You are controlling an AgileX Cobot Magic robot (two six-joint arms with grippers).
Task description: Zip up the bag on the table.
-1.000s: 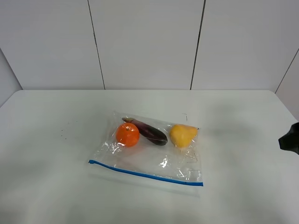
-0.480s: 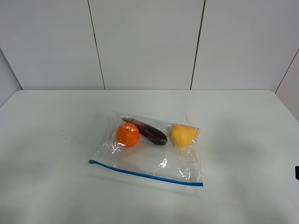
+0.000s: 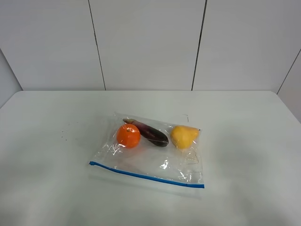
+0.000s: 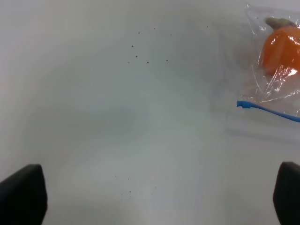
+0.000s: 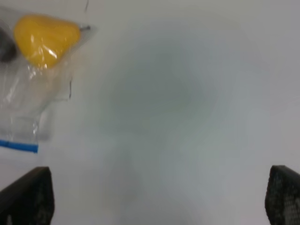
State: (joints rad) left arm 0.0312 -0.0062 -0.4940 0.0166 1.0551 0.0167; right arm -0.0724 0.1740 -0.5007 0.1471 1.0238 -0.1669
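While the table (image 3: pixel 47 122) lies broad and white, the bag (image 3: pixel 150 153) rests flat near its middle, blue zipper strip (image 3: pixel 146 175) along the near edge where an arm could reach it. Orange (image 3: pixel 128 135), eggplant (image 3: pixel 151 133) and pear (image 3: pixel 183 136) bunch at the far side, leaving the strip flat. Left gripper (image 4: pixel 150 197) and right gripper (image 5: pixel 154 197) hover wide apart, empty, flanking the bag.

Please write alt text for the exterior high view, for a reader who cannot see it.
A clear plastic bag with a blue zipper strip lies on a white table, holding an orange, a dark eggplant and a yellow pear.
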